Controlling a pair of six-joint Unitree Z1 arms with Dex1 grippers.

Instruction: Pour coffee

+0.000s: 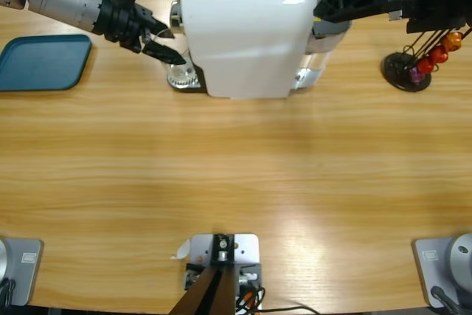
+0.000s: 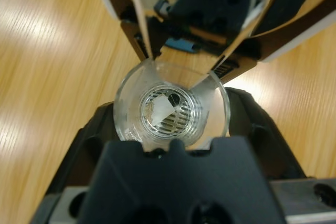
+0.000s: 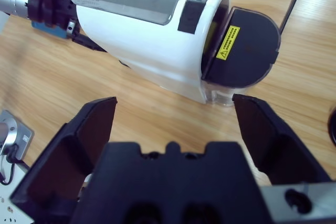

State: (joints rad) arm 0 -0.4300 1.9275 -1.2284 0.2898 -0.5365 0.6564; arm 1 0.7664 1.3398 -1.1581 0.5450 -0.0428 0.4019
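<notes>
A clear glass stands on the drip grate under the front of the white coffee machine. My left gripper reaches in from the upper left, and its jaws sit on either side of the glass. From the left wrist I look straight down into the glass, with both black jaws pressed against its wall. The coffee is out of view; only the metal grate shows through the glass bottom. My right gripper hovers open by the machine's rear right, jaws wide apart, holding nothing.
A teal tray lies at the far left. A black capsule stand with coloured capsules stands at the far right. The machine's black round tank lid faces my right gripper. Bare wooden table stretches in front of the machine.
</notes>
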